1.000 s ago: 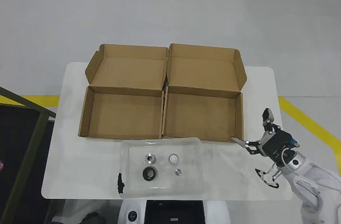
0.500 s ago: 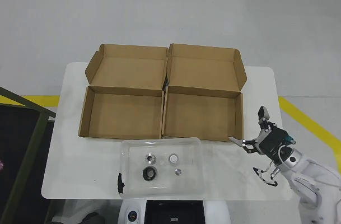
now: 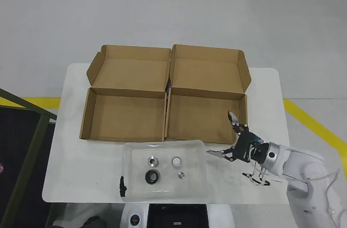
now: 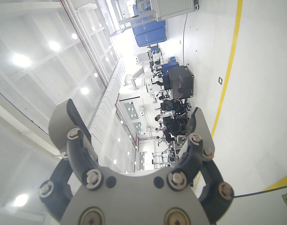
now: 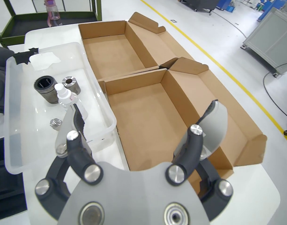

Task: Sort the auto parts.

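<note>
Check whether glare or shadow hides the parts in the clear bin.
Top view: even light, no glare on the clear bin, all four parts readable. Right wrist view: mild sheen on the bin floor; right gripper partly covers the white bottle. Left wrist view: ceiling lamps flare behind the left gripper.

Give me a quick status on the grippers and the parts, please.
Right gripper open, holding nothing, beside the clear bin. Left gripper open, aimed out into the room. Four parts in the bin. Nothing in the way.
</note>
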### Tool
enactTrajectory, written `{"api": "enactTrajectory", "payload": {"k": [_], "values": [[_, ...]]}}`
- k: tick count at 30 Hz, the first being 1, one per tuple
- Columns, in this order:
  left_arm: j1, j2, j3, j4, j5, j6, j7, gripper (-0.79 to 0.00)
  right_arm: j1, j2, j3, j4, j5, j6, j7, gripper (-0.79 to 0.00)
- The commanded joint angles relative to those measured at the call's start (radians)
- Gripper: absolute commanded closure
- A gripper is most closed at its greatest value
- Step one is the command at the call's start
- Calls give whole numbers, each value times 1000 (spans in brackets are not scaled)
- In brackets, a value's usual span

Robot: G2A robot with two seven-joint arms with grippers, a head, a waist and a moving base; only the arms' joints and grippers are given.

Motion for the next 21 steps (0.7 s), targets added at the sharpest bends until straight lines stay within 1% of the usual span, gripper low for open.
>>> {"api": "enactTrajectory", "payload": {"k": [1,6,13,21], "values": [[0,0,0,0,0,0,0,-785,19,1,-31,3,19,-12,35,-785],[0,0,0,0,0,0,0,-785,65,5,-109,-2,44,-40,128,-785],[0,0,0,0,0,0,0,-785,127,7,-239,-17,35,-55,255,-785],[0,0,0,0,0,0,0,-785,197,5,-372,7,50,-27,382,-785]]}}
